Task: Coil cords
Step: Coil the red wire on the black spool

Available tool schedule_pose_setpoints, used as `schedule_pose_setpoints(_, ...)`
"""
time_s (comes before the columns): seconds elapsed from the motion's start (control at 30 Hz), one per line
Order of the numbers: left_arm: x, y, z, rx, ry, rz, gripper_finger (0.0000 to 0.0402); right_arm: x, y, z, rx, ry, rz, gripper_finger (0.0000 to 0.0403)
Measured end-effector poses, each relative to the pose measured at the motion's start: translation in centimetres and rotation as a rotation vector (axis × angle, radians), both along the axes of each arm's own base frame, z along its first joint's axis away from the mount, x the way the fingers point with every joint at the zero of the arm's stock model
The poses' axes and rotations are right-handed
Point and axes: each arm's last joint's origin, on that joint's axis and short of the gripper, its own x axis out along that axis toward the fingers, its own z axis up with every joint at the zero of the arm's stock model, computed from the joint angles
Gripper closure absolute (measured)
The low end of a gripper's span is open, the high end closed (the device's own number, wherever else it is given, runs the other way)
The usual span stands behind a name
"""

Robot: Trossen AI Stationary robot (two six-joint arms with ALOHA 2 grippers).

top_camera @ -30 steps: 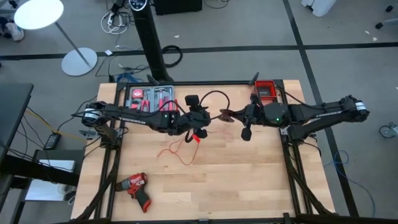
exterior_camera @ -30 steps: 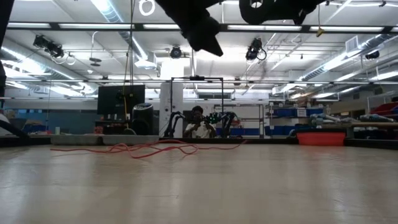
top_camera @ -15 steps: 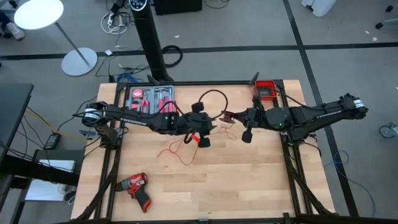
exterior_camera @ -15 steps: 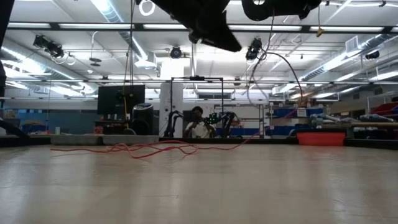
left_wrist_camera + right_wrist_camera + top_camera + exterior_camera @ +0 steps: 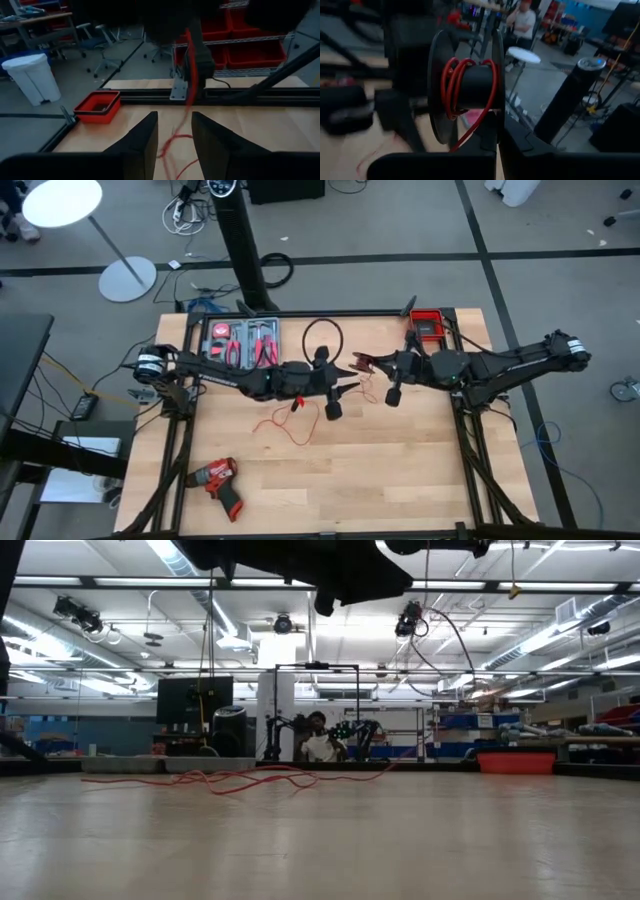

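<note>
Left hand (image 5: 174, 119) raised over the surface (image 5: 400, 470), fingers parted, gripping nothing. Red wire (image 5: 285, 423) sprawled on the wood below that hand, one strand rising past its fingers toward the spool (image 5: 467, 92). Right hand (image 5: 370, 366) just opposite, clamped on that spool. Black cable (image 5: 322, 338) looped in air beside the left hand.

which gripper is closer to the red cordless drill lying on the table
Left. The left gripper hangs over the table's middle, up and to the right of the red cordless drill at the near-left corner. The right gripper sits farther right and farther back.
</note>
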Motion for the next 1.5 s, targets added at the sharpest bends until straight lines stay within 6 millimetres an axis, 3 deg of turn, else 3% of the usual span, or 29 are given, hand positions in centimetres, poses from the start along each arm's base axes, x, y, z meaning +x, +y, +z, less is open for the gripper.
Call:
schedule_pose_setpoints(0.4,0.1,0.0,0.5,-0.006,-0.06,-0.001,0.028,2.4,0.1,0.0,-0.085,-0.07,-0.012,0.0403)
schedule_pose_setpoints(0.83,0.2,-0.1,0.2,0.004,-0.032,-0.078,0.0282,2.6,-0.7,0.3,-0.061,-0.111,0.007,0.0403)
schedule_pose_setpoints(1.1,0.2,0.3,0.0,0.025,-0.012,-0.039,0.0327,2.6,-0.6,0.4,-0.047,-0.128,0.021,0.0403)
schedule_pose_setpoints(1.3,0.1,0.3,-0.1,0.054,0.011,-0.039,0.0391,2.6,-0.6,0.5,-0.04,-0.133,0.022,0.0403)
schedule_pose_setpoints(1.5,0.1,0.4,-0.5,0.081,0.054,0.003,0.04,2.6,-0.6,0.4,-0.041,-0.131,0.025,0.0403)
